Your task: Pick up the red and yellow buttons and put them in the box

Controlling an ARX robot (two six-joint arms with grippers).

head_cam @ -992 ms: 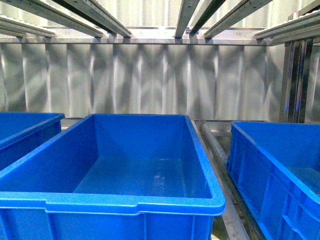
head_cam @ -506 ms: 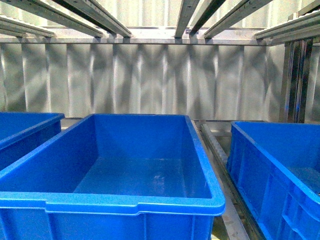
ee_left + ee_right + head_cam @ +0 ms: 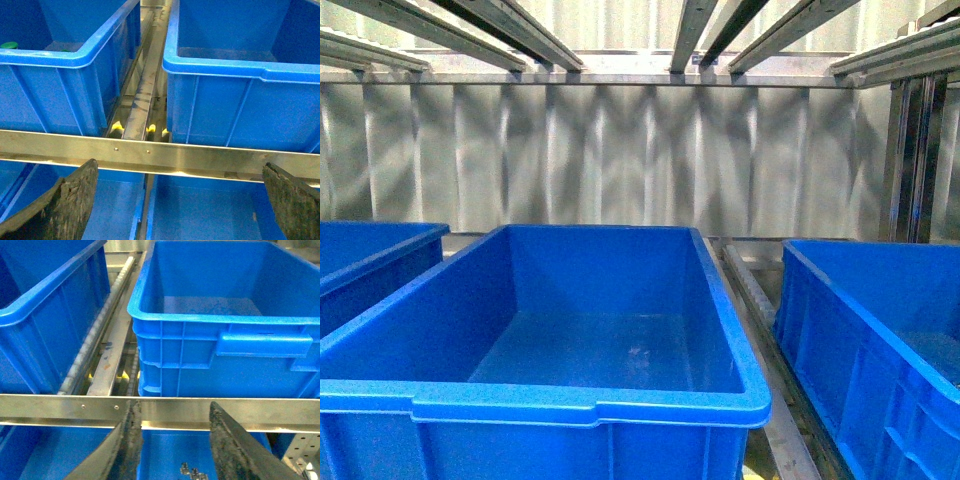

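Three blue crates sit side by side on a metal rack. The box, which we take to be the middle crate, lies empty in the front view, where neither arm is in sight. The left end effector hangs with its dark fingers spread wide and nothing between them. It is poised behind a steel rail, facing the gap between the left-hand crate and the box. The right end effector is parted about halfway and is also empty, looking towards the right-hand crate.

No red and yellow buttons show in any view. A green cap peeps above the near rim of the left-hand crate, and we cannot identify the yellow glints under the track.

We judge the step in hand to be the search and reach for a first button, with nothing delivered so far. To do it well, we would lift the left arm over the rim of the left-hand crate, where the green cap hints the stock may lie, and look down before committing. We would choose strictly by cap colour and keep the fingers wide until they straddle one button. They should close on the short body rather than the domed cap, which could slip. The carry to the box must clear rail and rims.
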